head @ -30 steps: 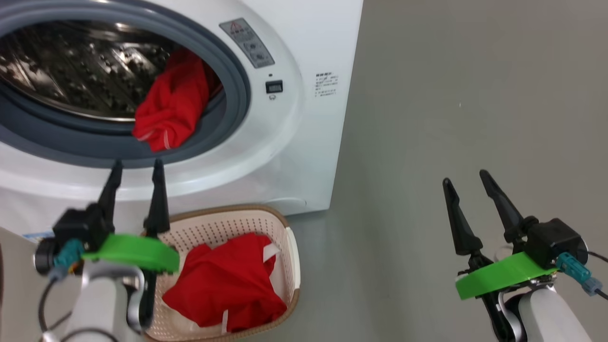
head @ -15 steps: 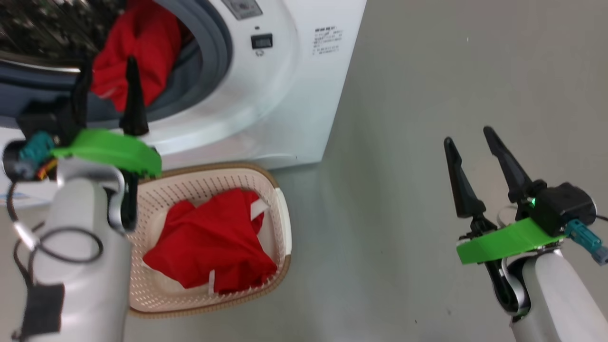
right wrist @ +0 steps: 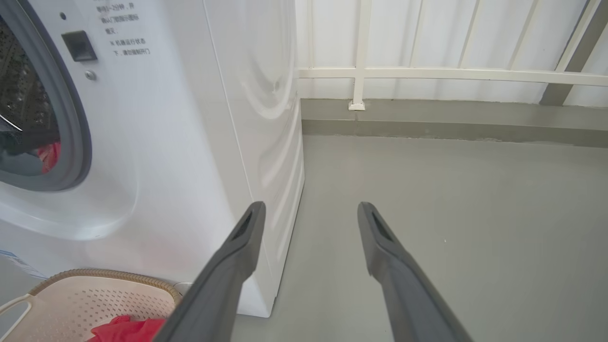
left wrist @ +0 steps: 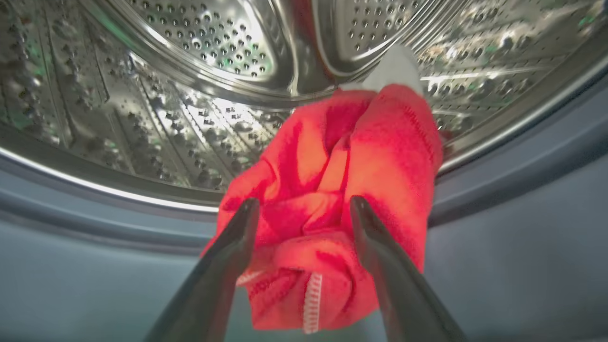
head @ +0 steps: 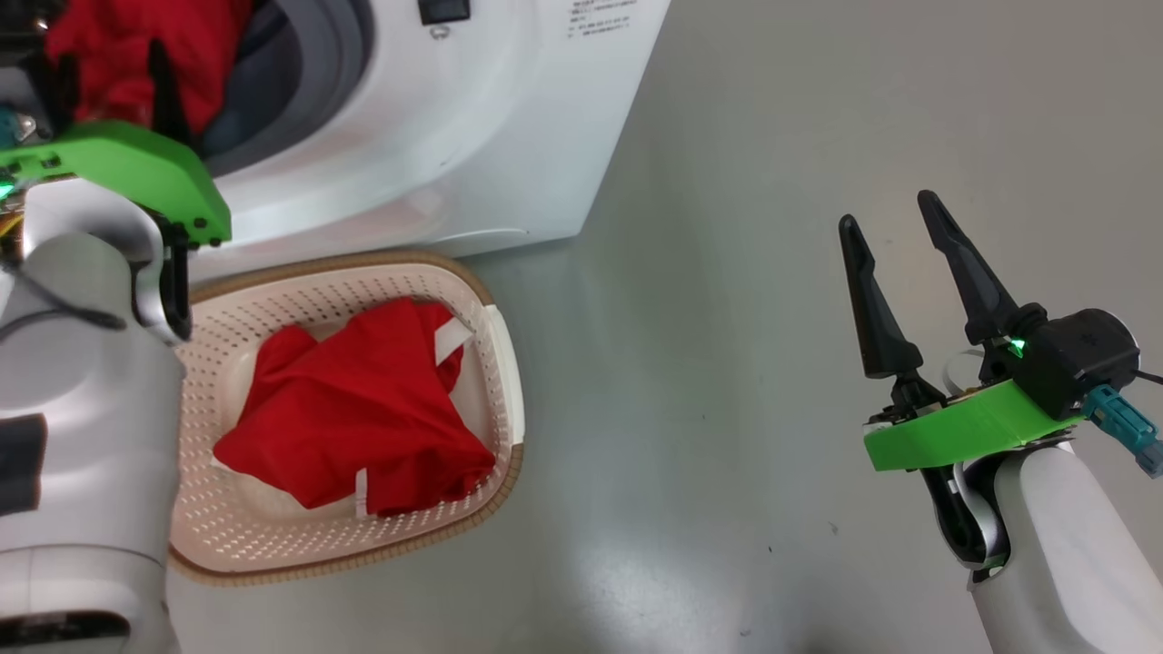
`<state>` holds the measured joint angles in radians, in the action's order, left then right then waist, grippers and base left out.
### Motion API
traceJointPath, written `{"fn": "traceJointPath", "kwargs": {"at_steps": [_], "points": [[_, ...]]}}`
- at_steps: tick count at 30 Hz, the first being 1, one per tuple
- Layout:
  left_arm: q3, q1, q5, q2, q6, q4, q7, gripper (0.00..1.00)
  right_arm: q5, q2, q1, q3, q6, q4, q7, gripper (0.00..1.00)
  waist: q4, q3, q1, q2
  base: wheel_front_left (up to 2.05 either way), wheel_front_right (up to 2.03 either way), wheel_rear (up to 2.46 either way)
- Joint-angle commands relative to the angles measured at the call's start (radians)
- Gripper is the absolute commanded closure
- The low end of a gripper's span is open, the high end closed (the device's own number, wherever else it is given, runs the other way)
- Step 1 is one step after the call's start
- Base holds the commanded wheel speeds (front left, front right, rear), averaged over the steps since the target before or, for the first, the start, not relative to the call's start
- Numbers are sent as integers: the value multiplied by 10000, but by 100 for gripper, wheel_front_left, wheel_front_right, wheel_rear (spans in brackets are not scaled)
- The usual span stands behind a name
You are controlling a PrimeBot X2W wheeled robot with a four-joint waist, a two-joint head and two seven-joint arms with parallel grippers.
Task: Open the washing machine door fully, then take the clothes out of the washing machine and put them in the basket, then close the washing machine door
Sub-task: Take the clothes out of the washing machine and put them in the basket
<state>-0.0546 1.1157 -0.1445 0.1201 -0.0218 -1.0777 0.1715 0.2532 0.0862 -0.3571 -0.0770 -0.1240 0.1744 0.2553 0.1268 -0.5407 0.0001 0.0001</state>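
The washing machine (head: 436, 136) stands open, its door out of view. In the left wrist view a red garment (left wrist: 332, 190) hangs over the drum's lip onto the grey seal (left wrist: 522, 190), with a white piece (left wrist: 396, 66) behind it. My left gripper (left wrist: 304, 202) is open, its tips on either side of the garment's lower folds, nothing pinched. In the head view that gripper (head: 109, 82) sits at the drum mouth. More red clothes (head: 354, 418) lie in the basket (head: 491, 363) below. My right gripper (head: 889, 211) hangs open over the floor, holding nothing.
Grey floor (head: 727, 363) spreads to the right of the washer and basket. In the right wrist view a white railing (right wrist: 427, 73) on a low kerb closes off the far side, and the basket (right wrist: 95, 297) touches the washer's front.
The head camera has tilted down, shifting the whole picture. My left gripper has moved from above the basket to the drum mouth, up to the red garment. The right gripper stays open and idle.
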Motion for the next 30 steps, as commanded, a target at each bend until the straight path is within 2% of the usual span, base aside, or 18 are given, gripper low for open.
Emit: {"fn": "traceJointPath", "kwargs": {"at_steps": [1,9,10,11,13,20,30], "points": [[-12,205,145,534,-159,-42,-178,0,43,-28,-110,-176,-67,-267,65,0,95,-158,-1,-1,0,0,0],[398,638,395,652,-339,-1019,-957,0,69,-122,-264,-264,-67,-249,65,0,36,-211,-1,-1,0,0,0],[429,664,408,682,-355,-1103,-1017,11,75,-129,-283,-281,-67,-241,65,0,36,-210,-1,-1,0,0,0],[469,689,427,704,-364,-1163,-1038,48,81,-136,-297,-294,-67,-236,65,0,37,-207,-1,-1,0,0,0],[505,726,421,735,-377,-1243,-1016,100,87,-147,-313,-303,-67,-236,65,0,36,-208,-1,-1,0,0,0],[500,669,278,779,-391,-1381,-722,100,123,-167,-302,-302,-67,-187,65,0,62,-124,-1,-1,0,0,0],[197,-164,-255,802,-40,-827,766,100,149,-206,-103,-219,-67,-78,65,0,140,457,-1,-1,0,0,0]]}}
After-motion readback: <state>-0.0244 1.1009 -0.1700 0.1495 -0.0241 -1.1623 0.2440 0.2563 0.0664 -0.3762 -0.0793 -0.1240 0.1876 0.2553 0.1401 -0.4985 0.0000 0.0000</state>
